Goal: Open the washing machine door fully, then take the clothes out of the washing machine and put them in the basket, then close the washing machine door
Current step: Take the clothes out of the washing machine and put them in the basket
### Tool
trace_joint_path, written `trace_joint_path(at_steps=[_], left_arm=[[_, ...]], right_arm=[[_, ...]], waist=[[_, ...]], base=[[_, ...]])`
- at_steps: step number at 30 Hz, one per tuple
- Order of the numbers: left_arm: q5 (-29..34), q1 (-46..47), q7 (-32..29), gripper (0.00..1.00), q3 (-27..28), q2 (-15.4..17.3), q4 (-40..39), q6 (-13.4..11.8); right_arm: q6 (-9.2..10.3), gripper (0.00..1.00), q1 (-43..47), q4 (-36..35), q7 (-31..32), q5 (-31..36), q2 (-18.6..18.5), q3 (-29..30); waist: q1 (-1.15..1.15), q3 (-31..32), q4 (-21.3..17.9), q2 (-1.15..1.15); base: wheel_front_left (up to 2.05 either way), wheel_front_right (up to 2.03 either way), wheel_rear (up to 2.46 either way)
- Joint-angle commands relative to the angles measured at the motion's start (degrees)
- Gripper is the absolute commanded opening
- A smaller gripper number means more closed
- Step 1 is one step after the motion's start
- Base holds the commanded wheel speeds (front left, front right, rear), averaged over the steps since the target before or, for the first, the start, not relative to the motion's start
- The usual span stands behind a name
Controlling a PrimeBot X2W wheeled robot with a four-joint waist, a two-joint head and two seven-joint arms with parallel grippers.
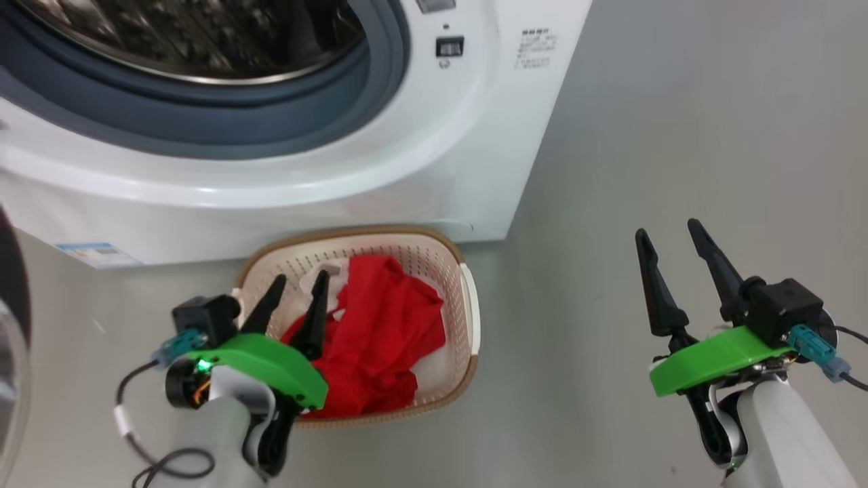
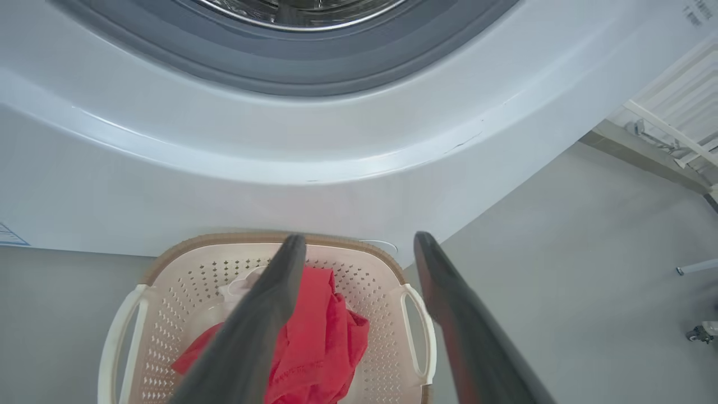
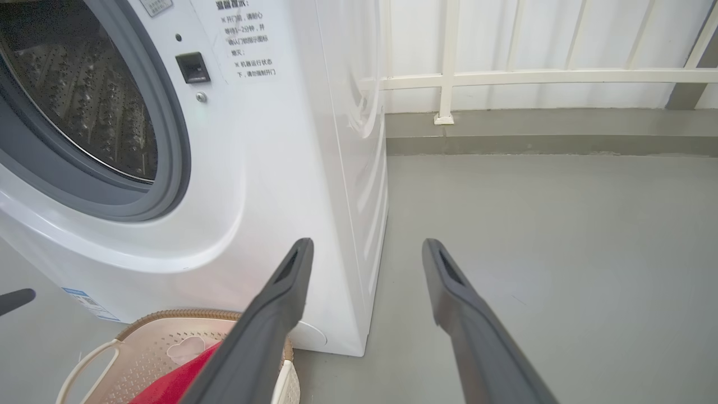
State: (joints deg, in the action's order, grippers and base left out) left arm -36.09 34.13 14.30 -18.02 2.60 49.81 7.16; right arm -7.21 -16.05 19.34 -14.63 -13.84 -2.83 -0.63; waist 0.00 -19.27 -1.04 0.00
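The white washing machine fills the top left, its steel drum exposed inside the grey rubber ring. A sliver of the open door's black rim shows at the left edge. On the floor in front stands the cream basket holding the red clothes and a small white piece. My left gripper hovers over the basket's left side, open and empty. My right gripper hangs open over bare floor to the right. The left wrist view looks down on the basket and the clothes.
Grey floor spreads to the right of the machine. A white railing and a low kerb stand behind it. A blue label sits low on the machine's front. A cable hangs under my left wrist.
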Motion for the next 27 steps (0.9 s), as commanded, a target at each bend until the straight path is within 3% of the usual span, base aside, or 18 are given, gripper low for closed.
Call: trace_joint_path(at_steps=[1,9,15,20,27], left_arm=[[0.66,-2.49,0.68,1.0,2.6,2.02,-3.19,0.12],[1.52,-12.0,0.69,1.0,6.44,3.45,-14.18,-0.34],[12.91,-19.25,0.69,1.0,9.86,5.62,-30.17,-6.42],[17.04,-24.87,0.69,1.0,12.84,4.68,-39.82,-8.47],[19.25,-31.6,0.7,1.0,17.01,4.09,-47.24,-10.84]], right_arm=[[-0.28,1.0,1.04,-0.94,-0.37,0.47,-0.05,-1.0],[-0.28,1.0,3.37,-0.02,-0.37,0.85,-0.05,-0.29],[-0.28,1.0,5.64,-1.1,-0.37,1.47,-0.05,0.56],[-0.28,1.0,7.8,-3.98,-0.37,2.27,-0.05,1.52],[-0.28,1.0,11.7,-9.46,-0.37,3.57,-0.05,2.29]], waist=[[0.0,4.08,1.49,0.0],[0.0,11.2,1.65,0.0],[0.0,14.53,1.83,0.0],[0.0,16.19,1.89,0.0],[0.0,17.89,1.15,0.0]], base=[[0.0,0.0,0.0],[0.0,0.0,0.0],[0.0,0.0,0.0],[0.0,0.0,0.0],[0.0,0.0,0.0]])
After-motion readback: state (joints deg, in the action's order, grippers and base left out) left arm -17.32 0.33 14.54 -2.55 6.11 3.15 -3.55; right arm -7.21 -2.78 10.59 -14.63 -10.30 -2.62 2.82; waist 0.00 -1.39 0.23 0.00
